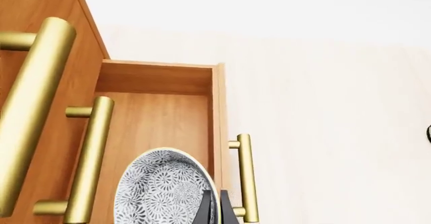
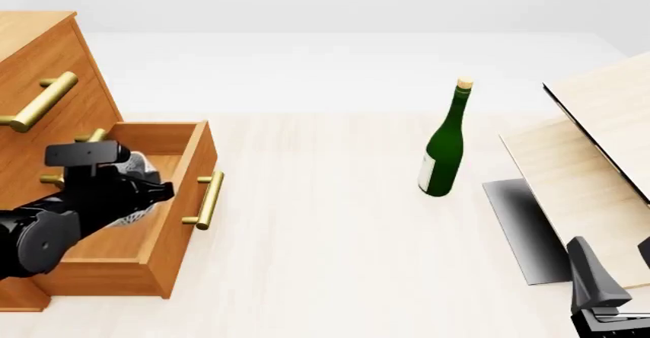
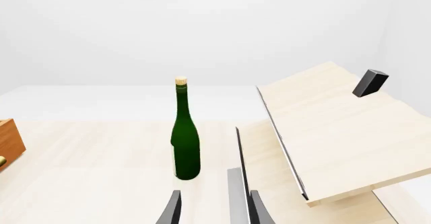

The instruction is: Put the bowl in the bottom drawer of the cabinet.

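The speckled bowl hangs tilted over the open bottom drawer, and my left gripper is shut on its rim. From the front, the bowl shows just past the black left arm, inside the outline of the drawer. My left gripper sits above the drawer's wooden floor. The orange-brown cabinet stands at the far left, with its upper fronts closed. My right gripper is low at the near right, far from the drawer, and in its wrist view this gripper is open and holds nothing.
A tall green bottle with a cork stands mid-table, right of the drawer. Pale wood boards lean at the right over a dark grey patch. The drawer's brass handle sticks out toward the table's middle.
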